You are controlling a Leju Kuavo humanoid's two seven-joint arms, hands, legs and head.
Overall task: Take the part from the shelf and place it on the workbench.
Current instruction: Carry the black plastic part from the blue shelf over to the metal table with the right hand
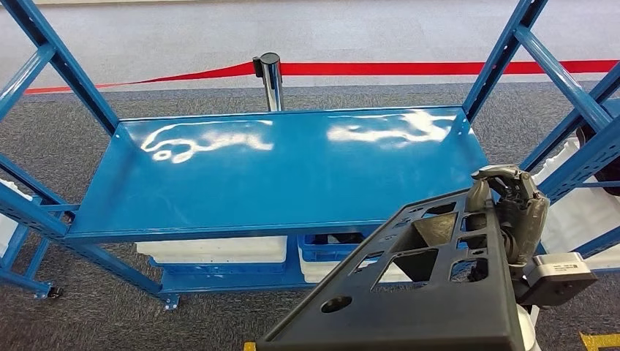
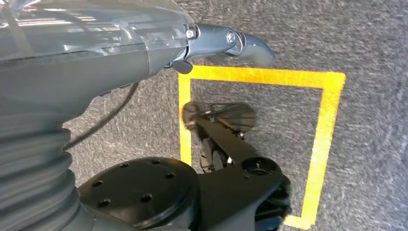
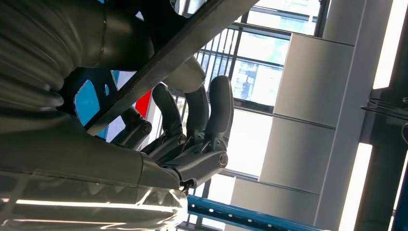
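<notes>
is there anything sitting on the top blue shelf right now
No, in the head view the blue shelf surface is bare and glossy, while the right hand holds the black part in front of it.

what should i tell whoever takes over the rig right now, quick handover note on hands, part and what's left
Right hand: grips the dark grey part by its right edge, holding it up in front of the robot, near the blue shelf.
Left hand: hangs at the robot's side over grey carpet with a yellow floor marking; its fingers are not curled.
Done: the part is off the shelf and in hand.
Left: carry it to the workbench and set it down there.
</notes>
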